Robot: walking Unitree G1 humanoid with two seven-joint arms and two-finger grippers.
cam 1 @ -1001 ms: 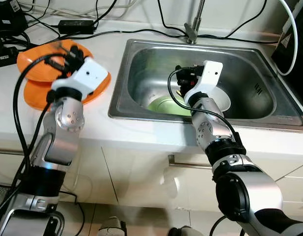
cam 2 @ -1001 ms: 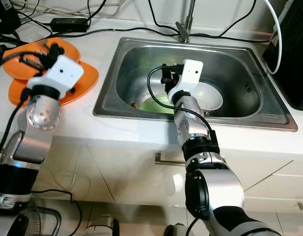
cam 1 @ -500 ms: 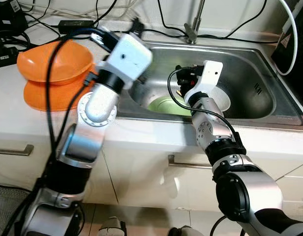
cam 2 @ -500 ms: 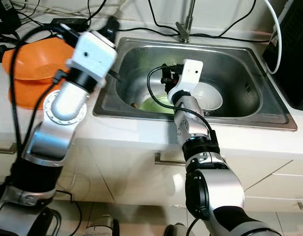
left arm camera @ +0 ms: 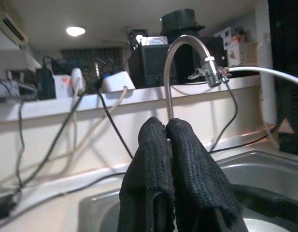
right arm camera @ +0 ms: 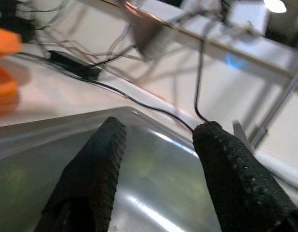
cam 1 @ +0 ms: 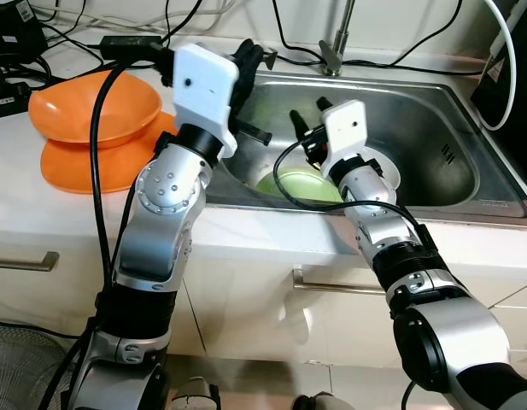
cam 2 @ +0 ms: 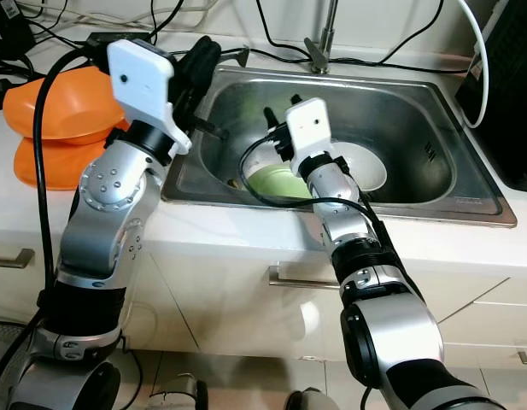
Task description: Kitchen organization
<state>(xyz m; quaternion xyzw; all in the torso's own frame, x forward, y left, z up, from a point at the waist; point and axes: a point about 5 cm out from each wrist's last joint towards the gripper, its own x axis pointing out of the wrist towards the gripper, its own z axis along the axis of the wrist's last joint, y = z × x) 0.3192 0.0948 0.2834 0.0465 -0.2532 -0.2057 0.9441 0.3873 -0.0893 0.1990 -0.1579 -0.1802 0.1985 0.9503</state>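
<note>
Left gripper (cam 1: pixel 253 53) has swung over the sink (cam 1: pixel 468 184) — fingers together, holding a thin grey utensil; right gripper (cam 1: pixel 307 113) lifted, spread, empty.

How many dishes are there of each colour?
Orange dishes on the counter: 2, orange bowl stacked on orange plate
Green dish in the sink: 1, green plate
White dish in the sink: 1, white bowl
Total: 4

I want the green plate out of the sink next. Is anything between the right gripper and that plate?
Nothing visible blocks it. The right gripper, fingers apart, hangs over the sink just above the green plate, with only open air between them. The white bowl sits beside the plate, and the left gripper is off at the sink's left rim.
</note>
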